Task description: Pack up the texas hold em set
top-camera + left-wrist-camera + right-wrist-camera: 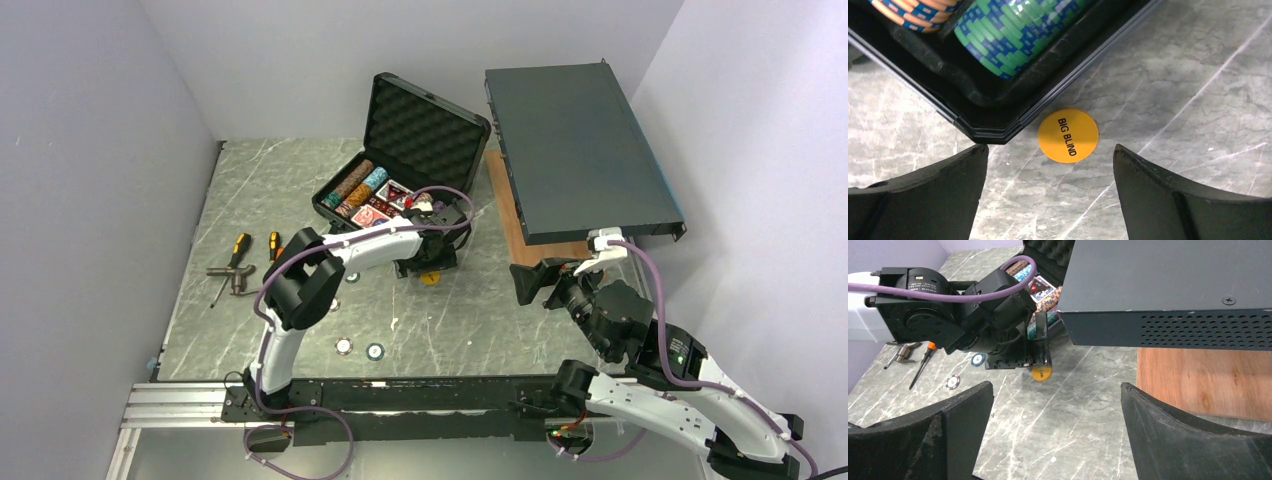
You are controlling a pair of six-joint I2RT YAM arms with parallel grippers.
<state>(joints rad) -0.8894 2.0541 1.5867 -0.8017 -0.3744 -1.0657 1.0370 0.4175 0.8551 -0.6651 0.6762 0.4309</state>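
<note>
One orange round button [1068, 135] marked BIG BLIND | beside case [992, 126] corner | both jaws wide

orange button [1068, 135], green-blue striped chips [1013, 35], black case [990, 131]

Top view. Open case [425, 130] upper ctr of table [480, 320]. Chip rows [355, 187] in its left compartments, card decks [385, 205] to their right. BIG BLIND button [1068, 135] on table just beside case's near corner. Flat box [580, 150] upper right, raised above board [515, 225]. Hand tools [238, 265] at left. Loose chips [345, 346] lower ctr.
</note>
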